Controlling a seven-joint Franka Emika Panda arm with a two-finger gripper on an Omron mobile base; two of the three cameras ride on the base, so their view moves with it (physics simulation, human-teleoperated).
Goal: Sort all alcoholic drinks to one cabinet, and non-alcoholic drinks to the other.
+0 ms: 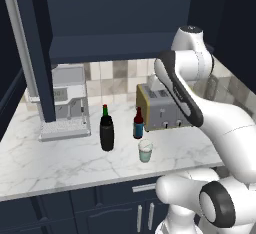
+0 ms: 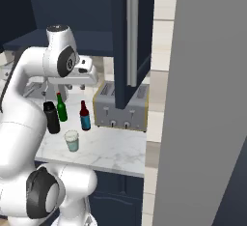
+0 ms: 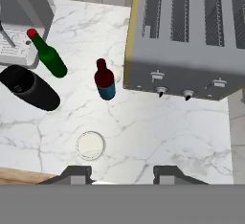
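fingers (image 3: 123, 174) seemingly open, empty | above cup (image 3: 90, 145) | counter (image 3: 158, 127)

At the upper right of the hand view we see a silver four-slot toaster (image 3: 184, 41) with two knobs on its front, standing on the white marble counter (image 3: 158, 132). In the left base view, a silver coffee machine (image 1: 67, 103) stands at left, with beige-tiled backsplash (image 1: 117, 78) behind.
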